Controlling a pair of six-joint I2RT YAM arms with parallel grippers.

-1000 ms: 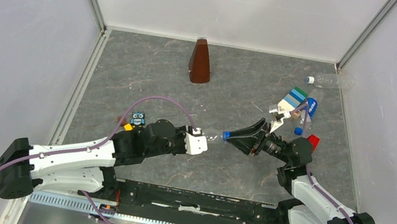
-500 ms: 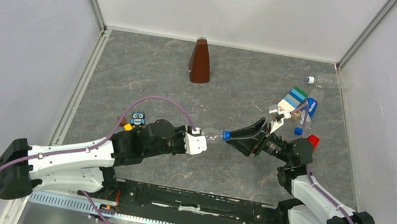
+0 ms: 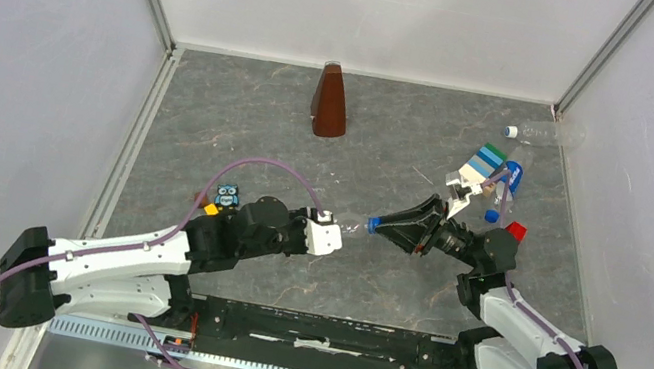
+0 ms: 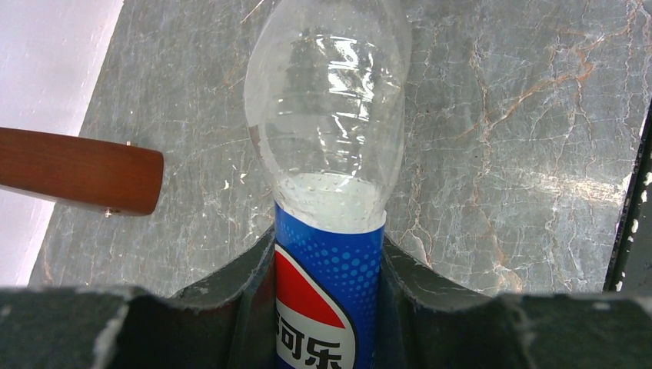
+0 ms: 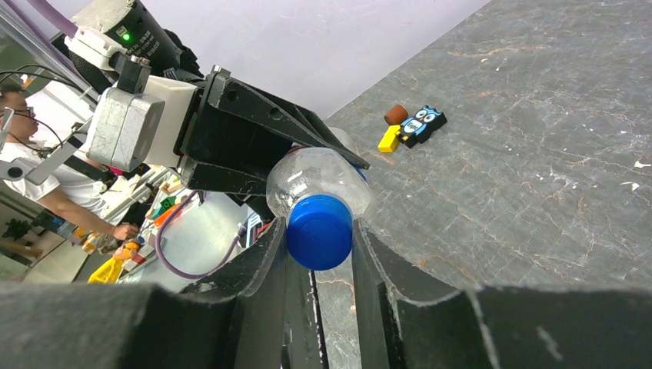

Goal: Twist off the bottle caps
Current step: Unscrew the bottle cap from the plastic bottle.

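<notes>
Here at mid-table the left claw [image 4: 329, 257] clamps the labelled bottle [image 4: 329, 138] level, while the right claw [image 5: 320, 255] pinches its blue cap [image 5: 318, 223]; best twist squarely, bottle rigid. At 1 o'clock lie a second labelled bottle [image 3: 511, 179] and a clear bottle [image 3: 545, 134] on the grey marble table [image 3: 243, 119], white walls [image 3: 23, 40] around

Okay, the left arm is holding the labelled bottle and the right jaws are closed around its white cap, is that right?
The cap on the labelled bottle is solid blue, not white; the right wrist view shows it. The rest stands.
</notes>
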